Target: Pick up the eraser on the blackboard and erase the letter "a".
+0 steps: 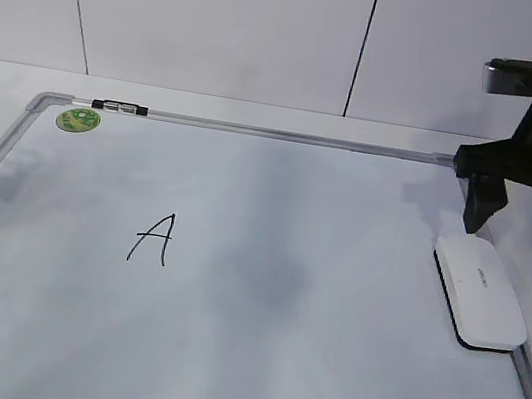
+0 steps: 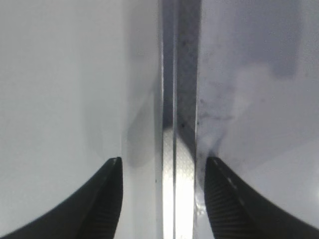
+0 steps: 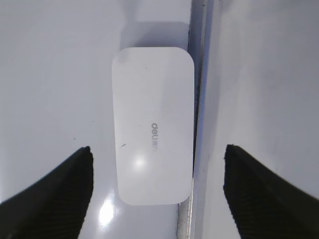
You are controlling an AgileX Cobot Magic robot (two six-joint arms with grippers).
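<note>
Eraser [image 1: 479, 291] lies flat on the blackboard [image 1: 300, 367], at the right side, its long edge just beside the right frame rail. White top up, grey lettering legible in the right wrist view [image 3: 153, 137]; dark underside shows as a thin line along the near edge.

Right gripper [image 1: 522, 215] hangs above and just beyond the eraser's far end, not touching it. Jaws spread wide, nothing between them. From the wrist camera the two fingertips [image 3: 60, 194] flank the eraser with room on both sides, the rail running just inside the right-hand one.

Capital "A" [image 1: 152, 238] sits left of centre, well apart from the eraser. No lowercase letter can be made out on the board.

Green sticker [image 1: 78, 118] at far left corner.

Left gripper [image 2: 162, 199] low at the left frame rail, jaws parted, empty, straddling the rail.
</note>
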